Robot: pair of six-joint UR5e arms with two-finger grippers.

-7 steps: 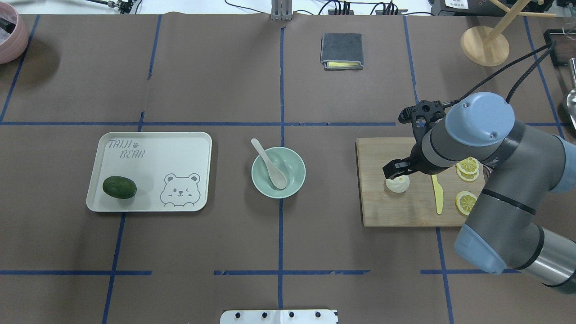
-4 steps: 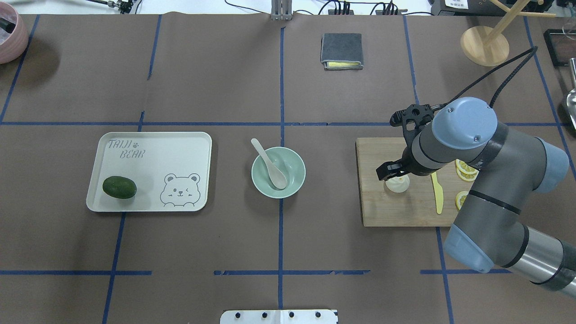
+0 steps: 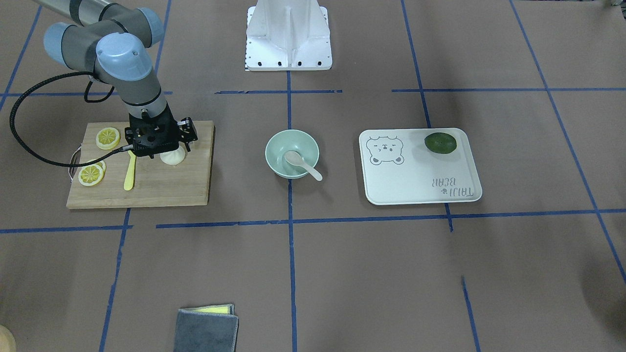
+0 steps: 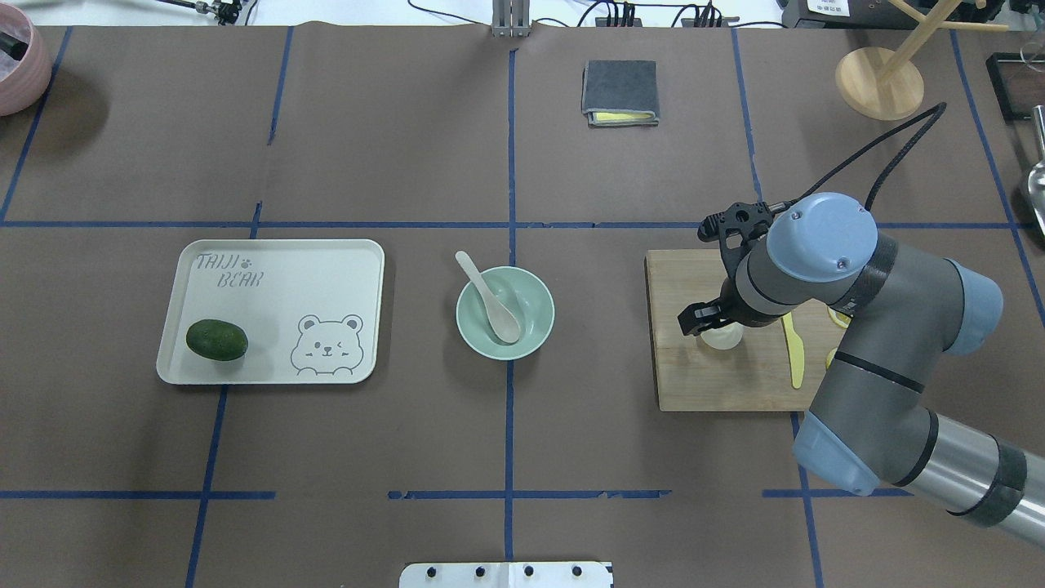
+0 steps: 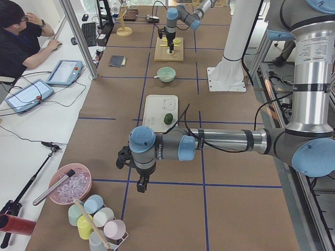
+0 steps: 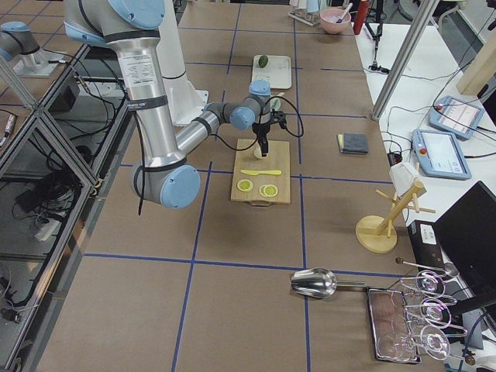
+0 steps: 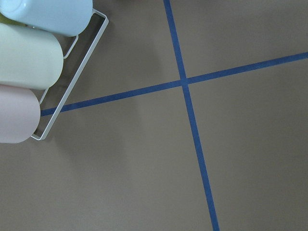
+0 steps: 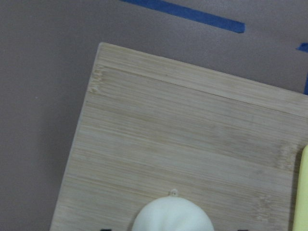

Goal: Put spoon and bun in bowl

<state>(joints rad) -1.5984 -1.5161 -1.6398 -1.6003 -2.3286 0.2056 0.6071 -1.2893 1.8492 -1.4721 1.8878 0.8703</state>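
Observation:
The white pleated bun (image 4: pixel 723 337) lies on the wooden cutting board (image 4: pixel 694 376), and also shows in the front view (image 3: pixel 174 157) and at the bottom edge of the right wrist view (image 8: pixel 172 217). My right gripper (image 4: pixel 712 325) hangs just over the bun, open, one finger to either side of it. The off-white spoon (image 4: pixel 494 302) lies in the mint-green bowl (image 4: pixel 540 287) at the table's middle, its handle sticking out over the rim. My left gripper (image 5: pixel 140 184) shows only in the left side view, far from these things. I cannot tell whether it is open or shut.
A yellow plastic knife (image 4: pixel 793 351) and lemon slices (image 3: pixel 91 174) lie on the board beside the bun. A white bear tray (image 4: pixel 326 278) holds a dark green fruit (image 4: pixel 216 340). A folded grey cloth (image 4: pixel 620 91) lies at the far edge. Cups in a rack (image 7: pixel 29 62) stand near the left gripper.
My right arm has moved left and settled closer over the bun, and now hides most of the lemon slices. The bun, spoon and bowl have not moved.

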